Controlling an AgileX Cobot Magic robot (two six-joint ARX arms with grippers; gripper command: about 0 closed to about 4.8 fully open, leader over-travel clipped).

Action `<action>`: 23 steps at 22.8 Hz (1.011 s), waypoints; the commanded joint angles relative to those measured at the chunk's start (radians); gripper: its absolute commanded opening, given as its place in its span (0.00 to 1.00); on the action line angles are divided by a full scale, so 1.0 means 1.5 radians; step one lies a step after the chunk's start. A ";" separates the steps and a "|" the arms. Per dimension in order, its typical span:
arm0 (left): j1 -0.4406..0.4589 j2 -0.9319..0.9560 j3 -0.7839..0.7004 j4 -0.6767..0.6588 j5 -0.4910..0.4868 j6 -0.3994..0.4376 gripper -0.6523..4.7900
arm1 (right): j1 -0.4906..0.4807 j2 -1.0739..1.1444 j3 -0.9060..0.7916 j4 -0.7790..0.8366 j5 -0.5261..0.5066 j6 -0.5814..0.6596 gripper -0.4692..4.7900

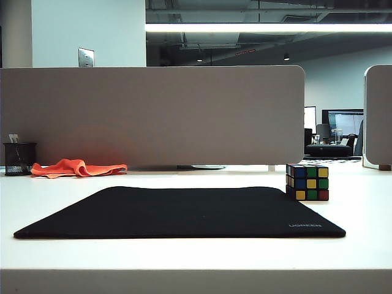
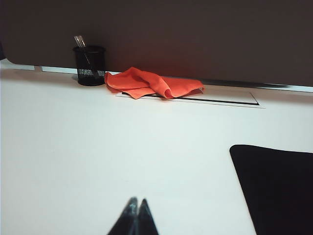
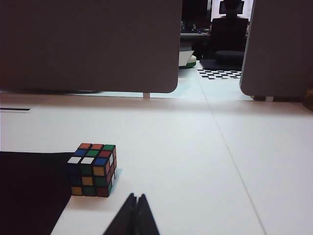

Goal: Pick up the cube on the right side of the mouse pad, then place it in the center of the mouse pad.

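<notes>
The mouse pad (image 1: 184,211) lay flat on the white table (image 1: 367,208), its grey lettering at the near right corner in the exterior view. The cube (image 1: 307,182) sat on the table at about 3 o'clock from the pad's centre, just off the pad's far right corner, touching or all but touching the edge there; upright, resting on one face, with blue, yellow, green and red stickers toward the camera.

Neither arm appeared in the exterior view. In the left wrist view the left gripper (image 2: 136,215) hung low over bare table, tips pressed together, nothing between them. A corner of the pad was visible to one side, well apart from the tips. The orange cloth (image 2: 151,84) lay crumpled at the foot of the grey partition (image 2: 195,34), just beside the black mesh pen cup (image 2: 90,66), at about 10 o'clock from the pad's centre.

In the right wrist view the right gripper (image 3: 133,213) was likewise closed tip to tip and empty, over bare table. The cube stood near it, apart from the tips, against the pad's edge.
</notes>
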 commanded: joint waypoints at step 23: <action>0.001 0.164 0.302 -0.119 0.195 0.033 0.11 | 0.001 0.022 0.102 -0.046 0.022 0.113 0.08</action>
